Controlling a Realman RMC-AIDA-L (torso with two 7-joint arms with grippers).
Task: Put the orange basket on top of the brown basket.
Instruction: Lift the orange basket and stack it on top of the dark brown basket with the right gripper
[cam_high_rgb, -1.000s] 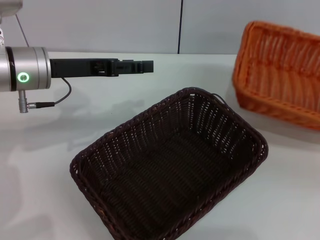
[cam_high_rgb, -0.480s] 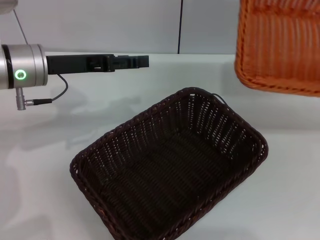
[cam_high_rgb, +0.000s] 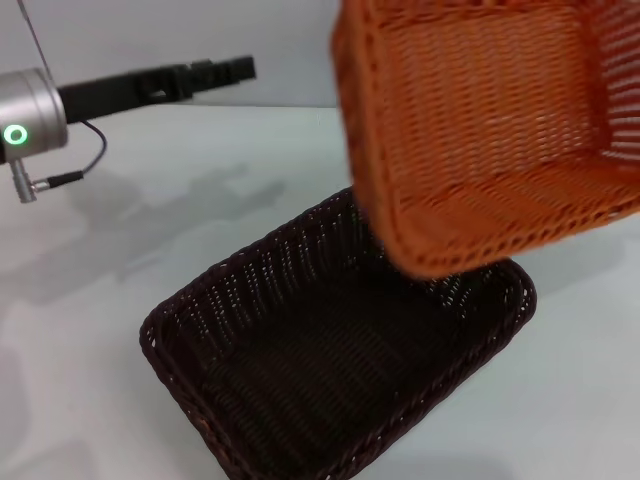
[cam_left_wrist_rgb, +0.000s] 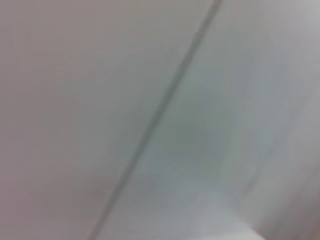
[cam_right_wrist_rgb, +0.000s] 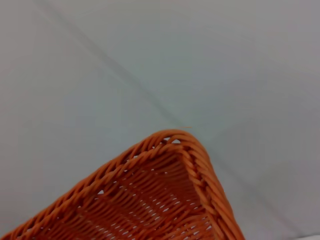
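Head view: orange basket (cam_high_rgb: 490, 130) tilted in midair over the brown basket (cam_high_rgb: 340, 350).
Next: level and lower it; left gripper (cam_high_rgb: 235, 68) idles open, can't tell the right gripper's fingers.

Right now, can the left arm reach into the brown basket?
Probably yes. The left gripper hangs over bare table, and the near half of the brown basket lies open; the raised orange basket overhangs only its far right corner.

Orange baskets: one, the orange basket (cam_high_rgb: 490, 130)
Brown baskets: one, the brown basket (cam_high_rgb: 300, 370)
Grippers in view: one, the left gripper (cam_high_rgb: 235, 68)
Tables: one, the white table (cam_high_rgb: 150, 240)
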